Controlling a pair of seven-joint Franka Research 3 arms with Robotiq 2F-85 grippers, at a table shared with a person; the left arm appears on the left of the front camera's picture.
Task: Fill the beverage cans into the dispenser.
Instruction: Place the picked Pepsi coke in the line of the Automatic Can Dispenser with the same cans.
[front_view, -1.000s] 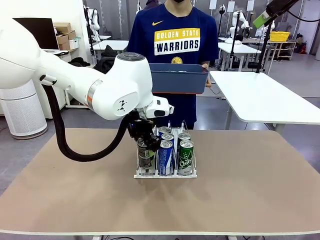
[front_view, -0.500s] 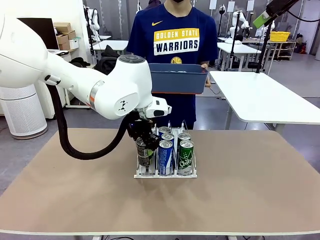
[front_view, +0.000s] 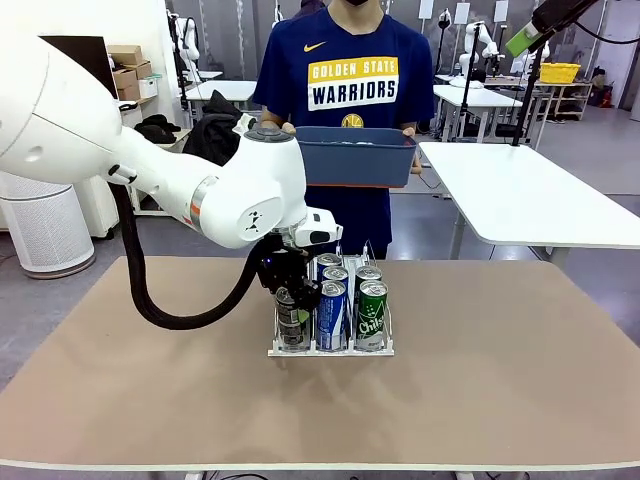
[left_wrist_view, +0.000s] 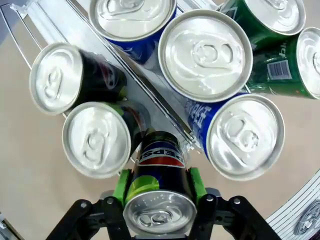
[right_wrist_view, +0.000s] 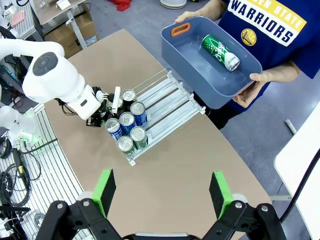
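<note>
Our left gripper (left_wrist_view: 159, 189) squeezes a black can (left_wrist_view: 159, 167) tight between its green pads. The can is at the front of the left lane of the dispenser (front_view: 330, 351). Just past the gripper stand two more black cans (left_wrist_view: 95, 140), very close. Over a thin rail (left_wrist_view: 150, 95) crowd blue cans (left_wrist_view: 205, 55) and green cans (left_wrist_view: 280, 60). Our right gripper (right_wrist_view: 162, 192) is wide open and holds nothing. Far beyond it, a person holds a blue bin (right_wrist_view: 197, 75) with one green can (right_wrist_view: 220, 52) inside.

left tool (left_wrist_view: 159, 189) clamped, pointing down | right tool (right_wrist_view: 162, 192) spread, raised
</note>
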